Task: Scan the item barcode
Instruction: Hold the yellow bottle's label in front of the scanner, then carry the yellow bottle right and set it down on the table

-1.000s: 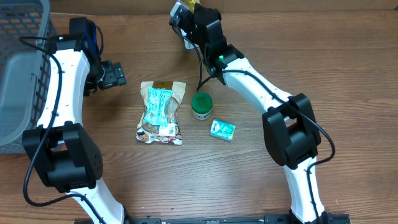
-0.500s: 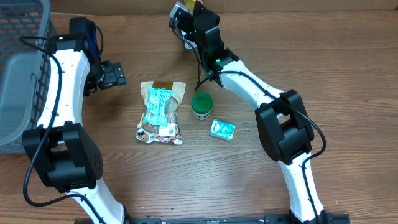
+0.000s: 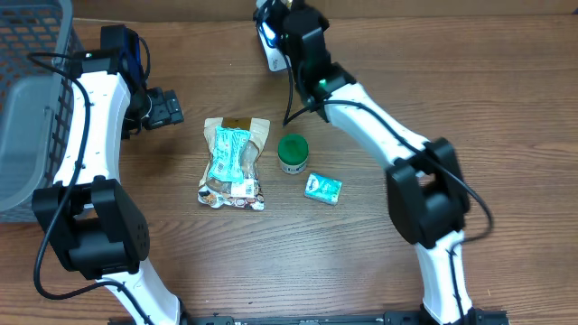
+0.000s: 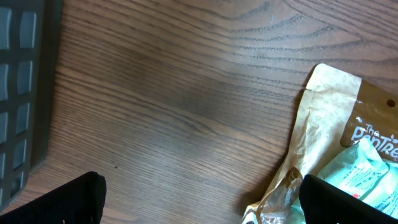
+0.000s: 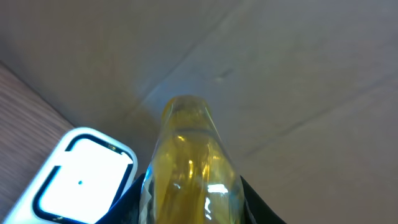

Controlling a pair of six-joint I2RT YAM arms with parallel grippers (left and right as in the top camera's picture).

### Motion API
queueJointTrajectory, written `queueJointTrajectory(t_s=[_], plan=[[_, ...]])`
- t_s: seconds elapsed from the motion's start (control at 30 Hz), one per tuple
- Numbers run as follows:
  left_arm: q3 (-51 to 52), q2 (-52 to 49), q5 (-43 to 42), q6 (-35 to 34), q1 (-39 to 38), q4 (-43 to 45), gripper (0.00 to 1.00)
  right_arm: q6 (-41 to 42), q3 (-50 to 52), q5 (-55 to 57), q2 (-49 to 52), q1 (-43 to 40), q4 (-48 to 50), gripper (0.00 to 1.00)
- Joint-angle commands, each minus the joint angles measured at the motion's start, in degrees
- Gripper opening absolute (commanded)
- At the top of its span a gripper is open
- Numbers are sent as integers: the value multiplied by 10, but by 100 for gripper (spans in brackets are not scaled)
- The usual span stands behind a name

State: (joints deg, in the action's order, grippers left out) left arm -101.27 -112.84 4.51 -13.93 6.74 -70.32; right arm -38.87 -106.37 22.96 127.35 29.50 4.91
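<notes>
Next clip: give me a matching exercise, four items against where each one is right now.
1. snack pouch
2. green-lidded jar
3. yellow bottle
4. grey basket

A. far left of the overhead view
B. held in the right gripper
C. standing just right of the pouch
D. lying flat, mid-scene

Pairs: 1-D, 2-C, 3-B, 4-A

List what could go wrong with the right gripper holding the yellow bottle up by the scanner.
1. The yellow bottle looks smooth and rounded, so it might slip or twist in the right gripper.
2. The scanner sits off to the bottle's side, and no barcode shows in any view, so the scan may miss.
3. Bottle and scanner appear close together, so turning the bottle could knock the scanner.
</notes>
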Motion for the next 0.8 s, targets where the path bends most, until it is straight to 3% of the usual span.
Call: queueJointTrajectory(t_s=[0.0, 0.33, 0.6, 0.77], plan=[[-9, 6, 3, 7, -4, 1, 100, 173, -12, 1, -164, -6, -73, 4], [-9, 6, 3, 7, -4, 1, 100, 337, -12, 1, -330, -66, -426, 4], [-9, 6, 3, 7, -4, 1, 99, 455, -5, -73, -338, -181, -721, 4], [-9, 6, 3, 7, -4, 1, 100, 544, 54, -92, -320, -255, -807, 4]])
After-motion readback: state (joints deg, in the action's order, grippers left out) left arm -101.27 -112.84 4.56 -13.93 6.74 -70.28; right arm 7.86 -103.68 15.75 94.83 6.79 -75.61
